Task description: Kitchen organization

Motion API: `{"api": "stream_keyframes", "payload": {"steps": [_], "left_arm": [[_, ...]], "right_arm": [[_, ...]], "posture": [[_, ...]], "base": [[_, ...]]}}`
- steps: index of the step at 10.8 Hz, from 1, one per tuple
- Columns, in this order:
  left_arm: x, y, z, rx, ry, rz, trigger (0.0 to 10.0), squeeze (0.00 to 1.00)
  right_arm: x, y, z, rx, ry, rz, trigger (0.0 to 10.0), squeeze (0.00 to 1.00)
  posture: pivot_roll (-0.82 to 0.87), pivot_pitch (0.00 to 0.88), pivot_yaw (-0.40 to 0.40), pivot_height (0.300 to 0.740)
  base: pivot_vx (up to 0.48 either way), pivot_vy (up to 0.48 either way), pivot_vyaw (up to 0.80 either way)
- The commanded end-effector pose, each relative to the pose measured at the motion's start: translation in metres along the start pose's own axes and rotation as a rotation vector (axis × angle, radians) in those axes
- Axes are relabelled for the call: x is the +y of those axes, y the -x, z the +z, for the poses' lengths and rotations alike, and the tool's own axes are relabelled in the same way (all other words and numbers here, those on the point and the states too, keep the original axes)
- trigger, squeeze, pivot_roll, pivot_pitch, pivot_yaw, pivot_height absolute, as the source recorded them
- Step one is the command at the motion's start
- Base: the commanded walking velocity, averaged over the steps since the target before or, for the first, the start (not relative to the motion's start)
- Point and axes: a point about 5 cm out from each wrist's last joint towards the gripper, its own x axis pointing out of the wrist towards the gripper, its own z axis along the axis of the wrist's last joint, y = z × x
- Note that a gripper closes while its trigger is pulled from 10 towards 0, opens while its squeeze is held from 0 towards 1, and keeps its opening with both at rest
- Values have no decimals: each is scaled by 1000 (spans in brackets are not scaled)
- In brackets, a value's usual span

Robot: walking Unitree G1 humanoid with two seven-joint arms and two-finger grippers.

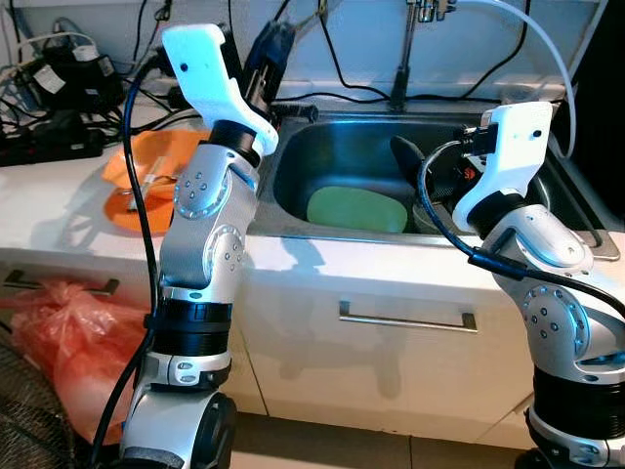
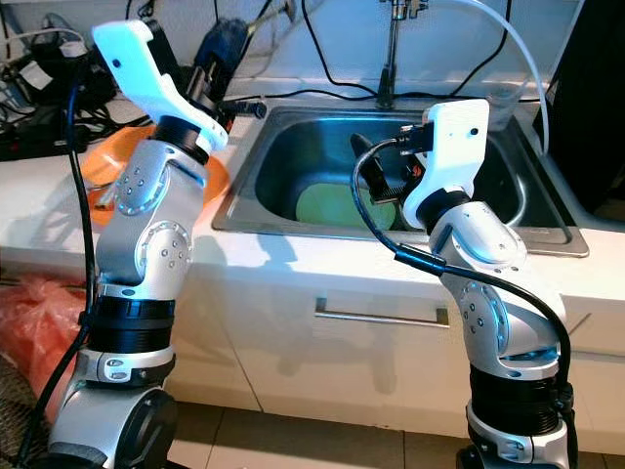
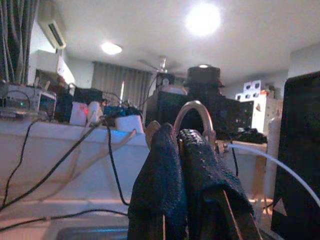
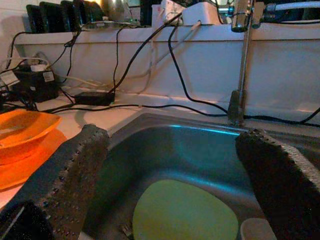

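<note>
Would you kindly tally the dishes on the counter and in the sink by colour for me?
Orange dishes on the counter: 2, an orange bowl resting on an orange plate
Green dishes in the sink: 1, a green plate
Pale grey dishes in the sink: 1, a pale grey bowl
Total: 4

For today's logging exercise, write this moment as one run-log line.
left gripper: shut, raised by sink's left rim | right gripper: open, over sink | green plate: in basin | orange plates: on counter

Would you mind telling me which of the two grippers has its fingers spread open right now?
The right gripper, held over the sink above the green plate, is open; the left gripper, raised higher, is shut.
</note>
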Motion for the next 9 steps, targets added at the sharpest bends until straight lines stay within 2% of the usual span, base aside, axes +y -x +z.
{"api": "stream_keyframes", "payload": {"steps": [1,3,8,9], "left_arm": [[3,2,-6,29,21,2,0,0],[5,12,-30,131,150,19,0,0],[0,19,-41,191,189,-10,0,0],[-1,19,-41,186,202,-14,0,0]], "right_arm": [[-1,0,4,-16,2,-4,10000,0],[-1,1,3,-17,2,-8,10000,0],[0,0,4,-18,5,-8,10000,0],[0,1,3,-17,5,-10,10000,0]], "posture": [[-140,0,68,740],[-141,0,69,740],[-139,0,69,740],[-140,0,69,740]], "base": [[0,0,0],[334,0,0],[440,0,0],[0,0,0]]}}
